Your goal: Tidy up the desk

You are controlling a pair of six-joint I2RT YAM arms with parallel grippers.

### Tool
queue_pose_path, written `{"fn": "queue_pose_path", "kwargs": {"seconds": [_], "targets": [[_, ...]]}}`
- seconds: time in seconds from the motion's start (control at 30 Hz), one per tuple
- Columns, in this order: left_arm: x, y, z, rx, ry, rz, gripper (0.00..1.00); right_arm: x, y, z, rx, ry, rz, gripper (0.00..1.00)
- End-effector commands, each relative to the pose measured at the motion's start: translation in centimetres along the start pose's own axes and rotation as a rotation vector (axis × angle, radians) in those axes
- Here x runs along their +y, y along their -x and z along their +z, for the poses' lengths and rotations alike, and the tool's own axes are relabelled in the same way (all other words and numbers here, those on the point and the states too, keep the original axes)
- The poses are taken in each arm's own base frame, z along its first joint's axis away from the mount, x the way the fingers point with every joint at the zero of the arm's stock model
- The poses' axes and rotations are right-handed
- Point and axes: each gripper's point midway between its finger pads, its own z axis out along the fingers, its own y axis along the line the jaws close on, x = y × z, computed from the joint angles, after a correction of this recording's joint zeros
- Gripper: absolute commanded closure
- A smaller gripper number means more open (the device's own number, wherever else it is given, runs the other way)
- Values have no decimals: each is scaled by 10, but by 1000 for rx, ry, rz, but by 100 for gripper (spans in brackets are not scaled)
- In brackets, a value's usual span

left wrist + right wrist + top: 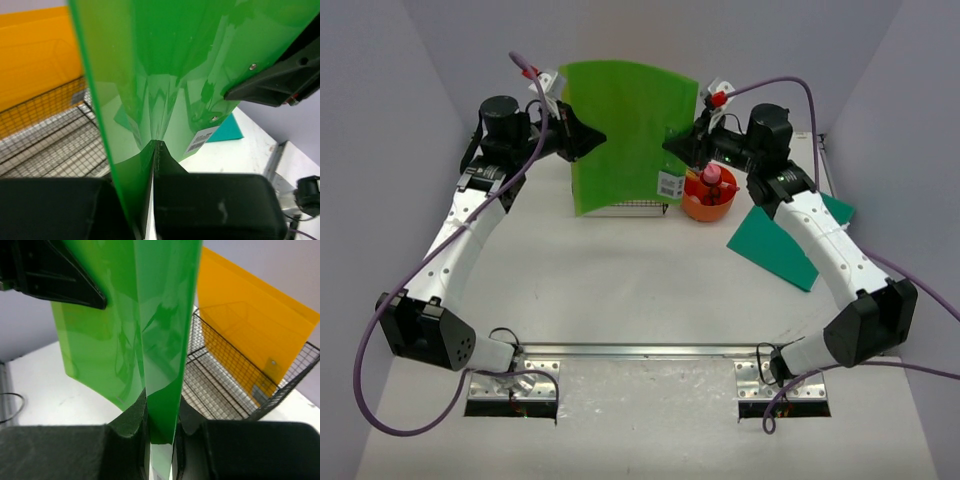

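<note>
A green folder stands upright and slightly bowed at the back of the white desk, over the black wire rack. My left gripper is shut on the folder's left edge, and my right gripper is shut on its right edge. In the left wrist view the green folder runs up from my shut jaws, with the wire rack and an orange folder behind it. The right wrist view shows the green folder pinched in my gripper, beside the orange folder standing in the rack.
A round orange tray holding pink and red items sits just right of the rack. A teal folder lies flat on the desk's right side. A silver rail runs along the near edge, by the arm bases.
</note>
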Motion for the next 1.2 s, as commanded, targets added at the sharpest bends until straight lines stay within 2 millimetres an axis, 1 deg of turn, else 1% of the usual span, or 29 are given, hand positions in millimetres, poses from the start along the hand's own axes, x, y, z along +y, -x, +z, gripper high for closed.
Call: {"fn": "queue_pose_path", "kwargs": {"seconds": [0.0,0.1,0.17,0.2,0.27,0.3,0.37,0.4,0.43,0.5,0.53,0.6,0.63,0.73,0.77,0.8,0.83,0.97,1.17], "targets": [[9,72,-3,-198,103,172,100,-18,-10,20,37,-75,-151,100],[12,86,6,-242,113,231,100,-38,8,41,-17,-169,-185,100],[18,96,13,-282,122,270,100,-47,21,51,-58,-202,-192,100],[18,98,14,-290,124,284,100,-49,28,53,-76,-215,-199,100],[25,102,23,-314,132,332,100,-53,37,64,-107,-231,-215,100],[26,104,26,-323,131,350,100,-53,46,67,-128,-235,-226,100],[33,109,34,-344,134,388,100,-56,50,76,-145,-240,-245,100],[36,108,38,-346,134,396,100,-58,49,78,-146,-245,-247,100],[37,113,40,-354,136,434,100,-58,53,81,-157,-246,-254,100],[46,109,53,-348,139,460,100,-61,52,86,-161,-253,-274,100],[45,113,53,-358,140,475,100,-62,52,88,-166,-253,-276,100],[53,113,61,-369,153,511,100,-64,49,93,-175,-249,-289,100],[54,113,61,-372,154,516,100,-65,48,94,-174,-247,-289,100],[66,106,73,-368,159,532,100,-68,40,102,-170,-241,-295,100],[67,106,74,-370,159,538,100,-70,36,105,-165,-240,-294,100],[69,104,77,-369,159,537,100,-69,38,106,-171,-236,-299,100],[71,102,79,-367,158,537,100,-71,33,109,-165,-233,-302,100],[80,94,90,-358,153,539,100,-75,26,117,-162,-229,-317,100],[90,85,100,-341,154,533,100,-79,12,125,-144,-224,-323,100]]}}
